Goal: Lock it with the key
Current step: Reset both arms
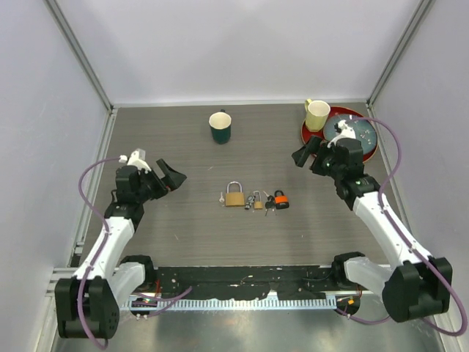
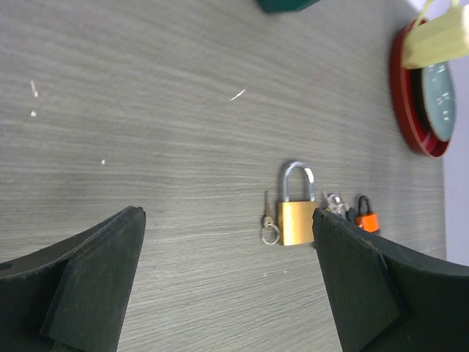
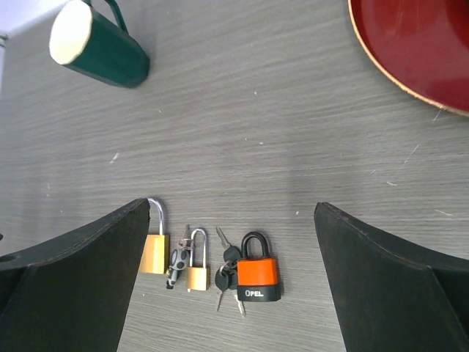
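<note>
Counts: three padlocks, two mugs, one red plate, two arms.

- Padlocks lie flat in a row at mid-table, between the arms. From the left they are a large brass padlock (image 1: pixel 234 195), a small brass padlock (image 1: pixel 258 201) and an orange padlock (image 3: pixel 257 272).
- A single silver key (image 2: pixel 267 216) on a ring lies just left of the large brass one.
- Black-headed keys (image 3: pixel 228 262) lie between the small brass and the orange. More lie between the two brass locks, but I can't count them exactly.
- Writing: white "OPEL" on the orange padlock's black base. Nothing else is readable.
- A dark green mug (image 1: pixel 220 127) stands alone, beyond the row.
- A pale yellow mug (image 1: pixel 317 114) sits on the red plate (image 3: pixel 410 44) at the far right.
- Left gripper (image 1: pixel 170 176): jaws spread wide, holding nothing, well left of the locks.
- Right gripper (image 1: pixel 306 151): jaws likewise apart and empty, near the plate's edge.
- Nothing stands between either gripper and the row.
</note>
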Tool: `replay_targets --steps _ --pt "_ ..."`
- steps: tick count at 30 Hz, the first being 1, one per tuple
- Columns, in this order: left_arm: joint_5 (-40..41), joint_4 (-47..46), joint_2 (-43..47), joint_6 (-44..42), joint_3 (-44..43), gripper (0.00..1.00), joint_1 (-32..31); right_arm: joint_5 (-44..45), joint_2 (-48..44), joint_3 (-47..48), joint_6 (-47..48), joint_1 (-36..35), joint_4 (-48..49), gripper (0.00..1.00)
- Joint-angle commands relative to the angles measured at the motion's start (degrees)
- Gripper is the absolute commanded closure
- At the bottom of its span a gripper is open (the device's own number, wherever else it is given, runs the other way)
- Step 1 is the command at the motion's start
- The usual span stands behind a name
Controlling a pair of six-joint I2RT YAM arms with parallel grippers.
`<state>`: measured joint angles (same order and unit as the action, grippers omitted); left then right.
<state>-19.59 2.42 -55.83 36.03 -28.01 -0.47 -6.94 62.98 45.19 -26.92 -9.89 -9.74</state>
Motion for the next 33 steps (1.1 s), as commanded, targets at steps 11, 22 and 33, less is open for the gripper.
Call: replay_targets --steps 11,22,33 --pt "1.8 9.4 13.1 1.0 -8.8 0.0 0.2 4.3 -14.1 1.4 2.3 0.2 -3.5 0.0" --pt "1.2 10.6 14.4 1.2 -9.3 0.0 0.2 3.3 -22.4 -1.7 3.5 0.1 -0.2 0.0" --pt "2.6 8.1 20.9 -0.2 -6.6 0.0 0.2 3.1 -25.9 -7.3 3.1 0.2 7.4 0.0"
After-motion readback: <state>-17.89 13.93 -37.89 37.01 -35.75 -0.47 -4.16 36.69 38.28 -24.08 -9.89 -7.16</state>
